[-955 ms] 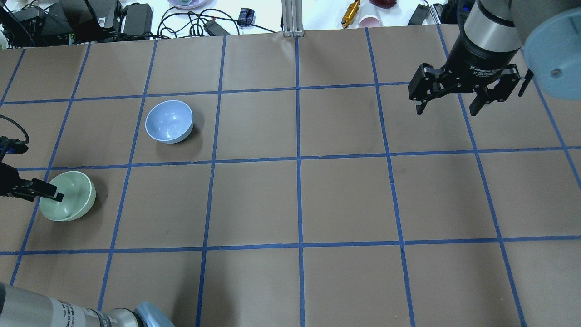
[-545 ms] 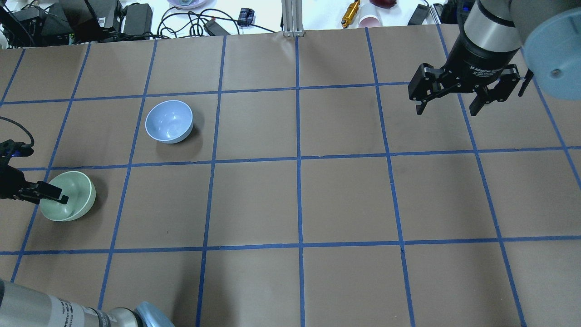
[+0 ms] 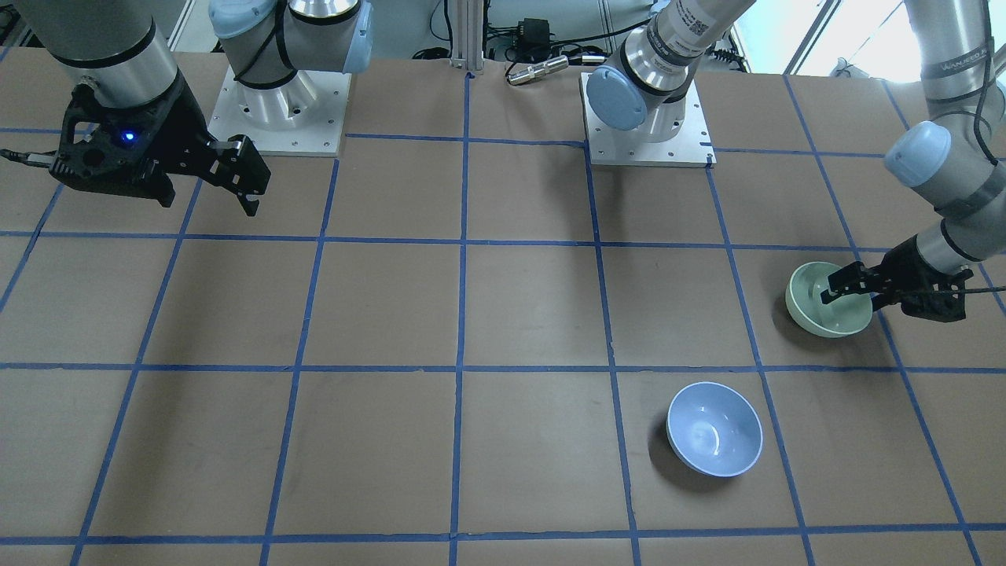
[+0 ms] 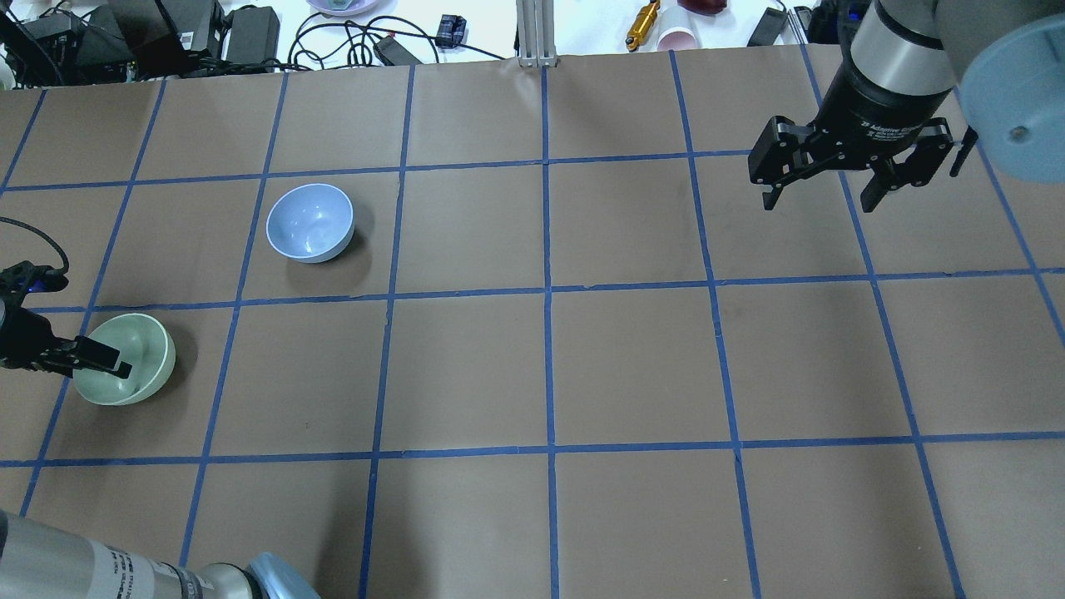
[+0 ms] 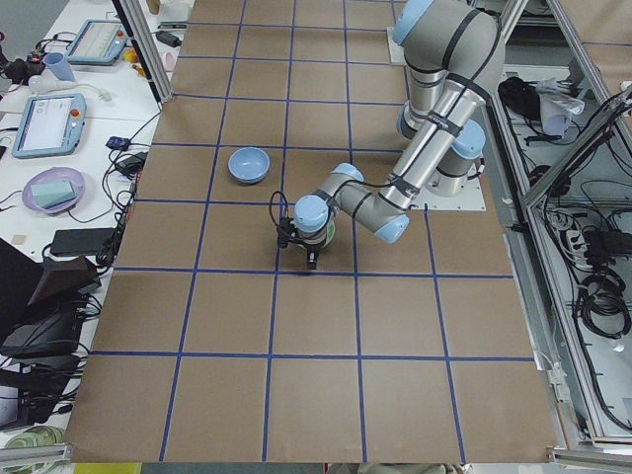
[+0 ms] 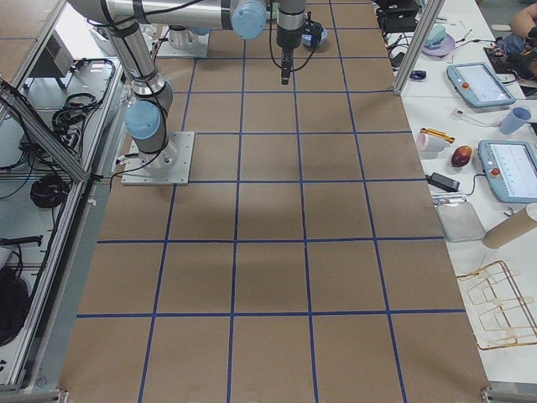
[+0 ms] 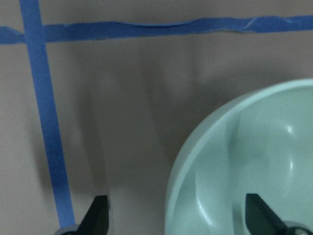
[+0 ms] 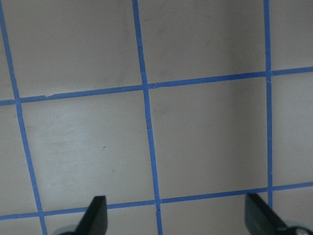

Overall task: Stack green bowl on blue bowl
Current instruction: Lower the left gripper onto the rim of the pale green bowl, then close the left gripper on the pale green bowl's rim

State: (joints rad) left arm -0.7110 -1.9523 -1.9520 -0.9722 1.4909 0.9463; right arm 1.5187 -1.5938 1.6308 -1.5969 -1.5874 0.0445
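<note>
Green bowl (image 4: 148,356) sits at the far left of the overhead view, mid-height, mouth up and round, in a taped square of the table (image 4: 466,366). The blue bowl (image 4: 309,222) stands well apart from it, up and to the right in the next square, also mouth up and on its own.

Left gripper (image 7: 178,221) is down at the green bowl's left rim. In the wrist view, one finger is inside the bowl at lower right, the other outside over the brown paper at lower left. The jaws are spread wide across the wall, not clamped on it. From the left-end view the arm stretches out low from its base, wrist dropped right at the bowl.

Right gripper (image 4: 819,200) hangs at the upper right of the overhead view, raised above the table and pointing down, jaws wide apart with nothing between them.
</note>
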